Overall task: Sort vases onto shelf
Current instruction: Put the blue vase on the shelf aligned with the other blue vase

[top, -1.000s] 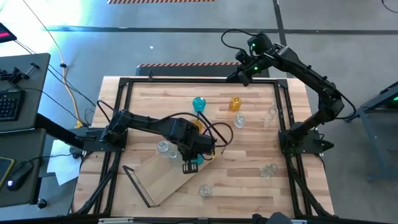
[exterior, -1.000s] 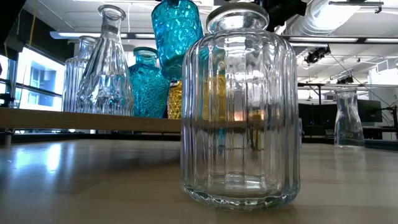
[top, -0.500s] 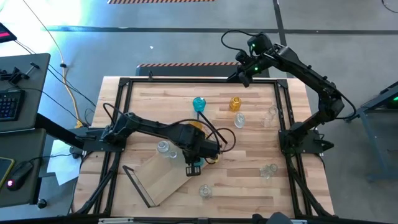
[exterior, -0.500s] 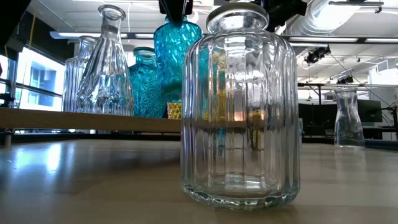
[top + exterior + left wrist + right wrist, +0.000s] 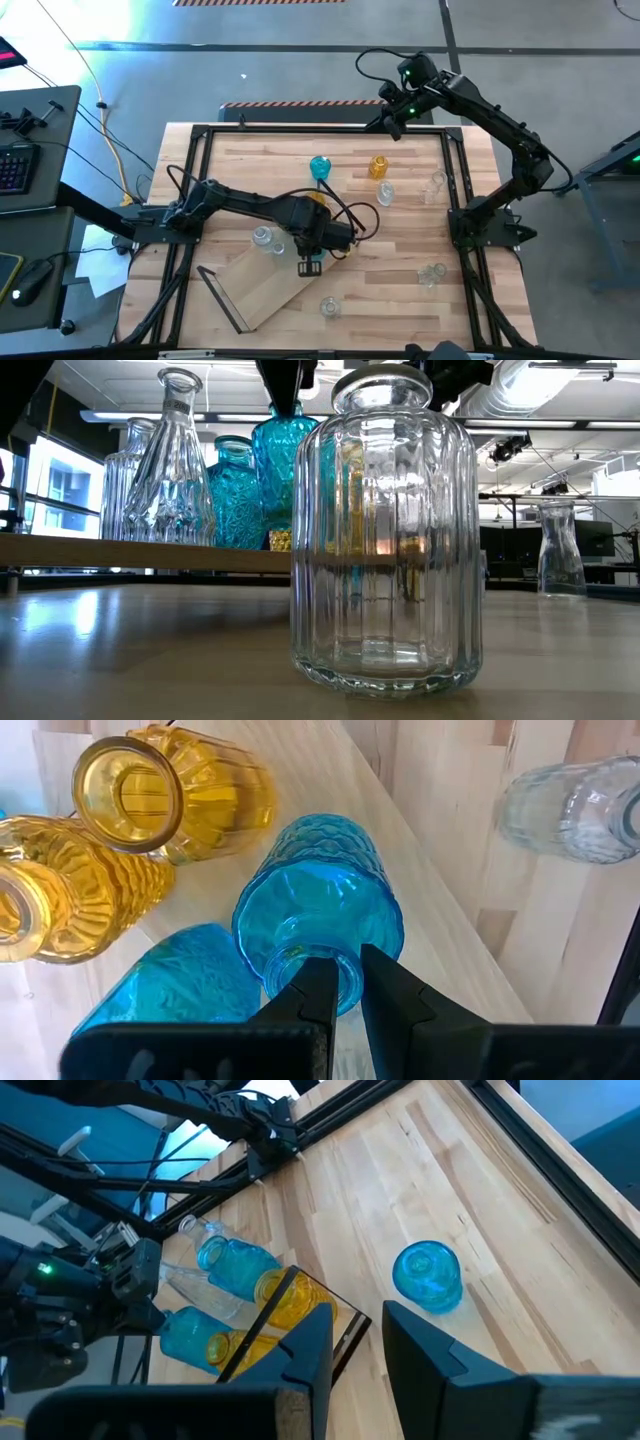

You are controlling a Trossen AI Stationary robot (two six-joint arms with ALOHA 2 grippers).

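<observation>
My left gripper (image 5: 311,262) points down over the right end of the shelf (image 5: 262,288), a light-wood board lying slantwise near the table's front, and is shut on a teal-blue vase (image 5: 320,910) (image 5: 285,465). Whether its base touches the board I cannot tell. Beside it on the board stand two amber vases (image 5: 172,788) (image 5: 60,890) and another teal vase (image 5: 170,982); clear vases (image 5: 170,460) stand farther along. My right gripper (image 5: 356,1342) hovers open and empty high over the table's far right edge (image 5: 390,120). My left gripper pinches the teal vase at the rim of its narrow neck (image 5: 300,970) between its two fingers, which come from above and point down. The fingertips cover the exact place of contact. The vase hangs upright below the fingers, over the board.
Loose vases stand on the table: teal (image 5: 320,167), amber (image 5: 378,166), clear ones (image 5: 385,194) (image 5: 436,184) (image 5: 431,273) (image 5: 328,307) (image 5: 262,237). A ribbed clear jar (image 5: 385,530) fills the low view's front. A black frame (image 5: 455,190) rims the table.
My left gripper has gone down toward the shelf board, and slightly toward the table's near edge, with the teal vase, which stays upright; in the low view the vase has sunk among the vases on the board.
</observation>
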